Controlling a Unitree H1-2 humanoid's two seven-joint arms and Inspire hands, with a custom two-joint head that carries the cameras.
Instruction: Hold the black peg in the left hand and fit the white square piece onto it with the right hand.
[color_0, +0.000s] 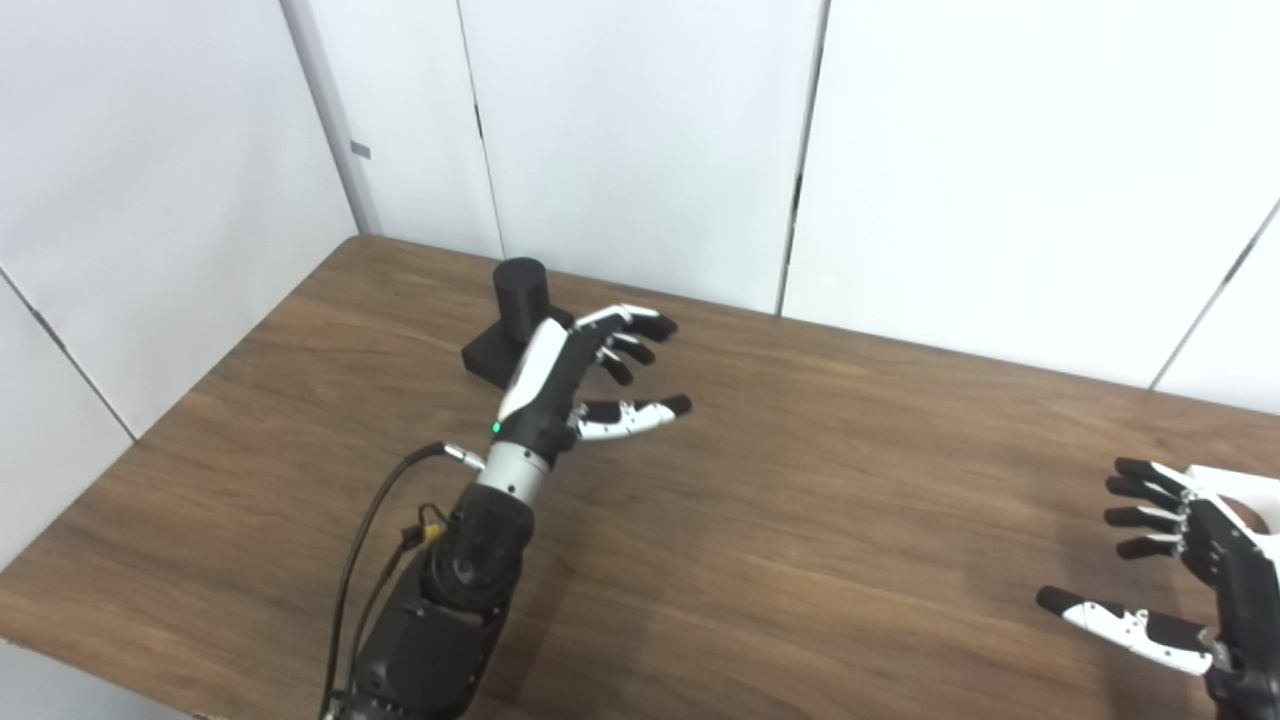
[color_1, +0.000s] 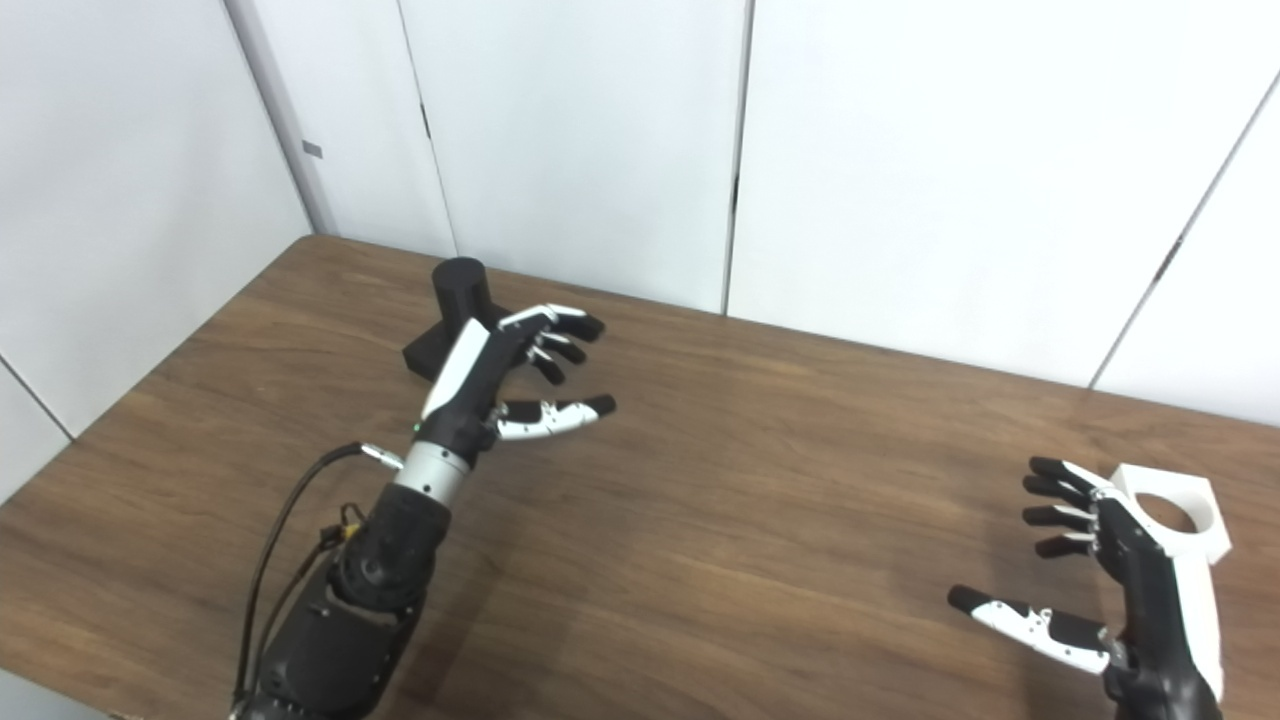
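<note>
Wooden table bears black peg, white square piece; both robot hands spread wide, empty.

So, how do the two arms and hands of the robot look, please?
Both hands are black with white panels: the left hand has a white back, and the fingers are white with black tips. Its wrist is a silver ring with a small green light above it. The forearm is black, with black cables and a yellow connector alongside. The right hand has the same colours.
</note>
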